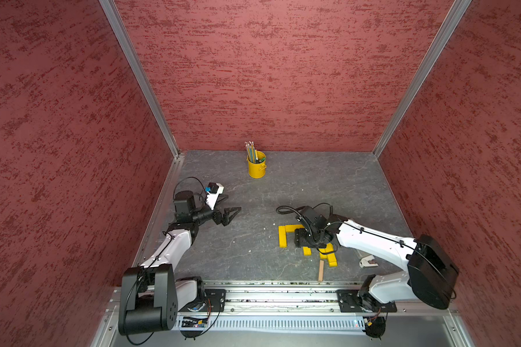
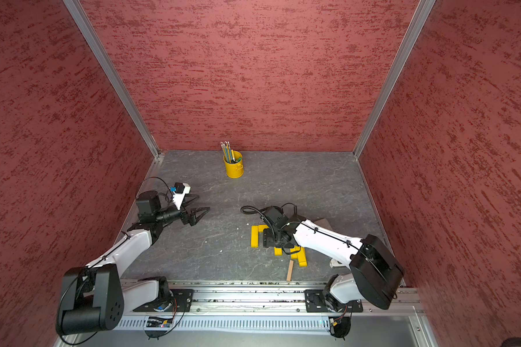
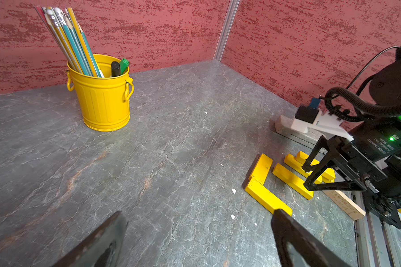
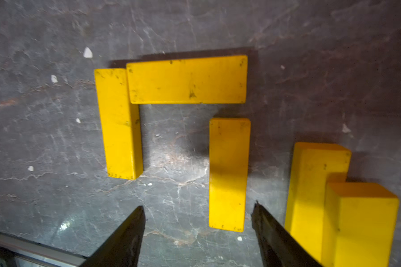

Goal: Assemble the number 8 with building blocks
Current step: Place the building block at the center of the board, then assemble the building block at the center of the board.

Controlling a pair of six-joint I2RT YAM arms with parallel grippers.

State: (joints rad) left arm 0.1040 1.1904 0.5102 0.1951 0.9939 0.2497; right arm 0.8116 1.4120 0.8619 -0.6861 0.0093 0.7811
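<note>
Top views both showed the right arm (image 1: 370, 241) stooped over the yellow building blocks (image 1: 283, 235) near the front of the worktop (image 1: 253, 240). The tan plank (image 1: 321, 270) lay apart by the front rail, and the left fingers (image 1: 233, 211) were spread and empty, well off to the side, short of the pencil bucket (image 1: 257, 168). Left wrist view agreed: its own fingers stood wide with nothing between them, and the right fingers (image 3: 333, 185) were parted low over the planks. Right wrist view showed two planks meeting in a corner (image 4: 118, 124). A third plank (image 4: 228, 173) lay flat and ungripped, its near end between the open right fingers, short of the top bar, with spare planks (image 4: 317, 185) stacked just beside. I judged the upper loop of the number 8 (image 4: 188, 79) half-made. Next the arm would need to lift clear, close that gap and fetch a spare for the middle bar.
</note>
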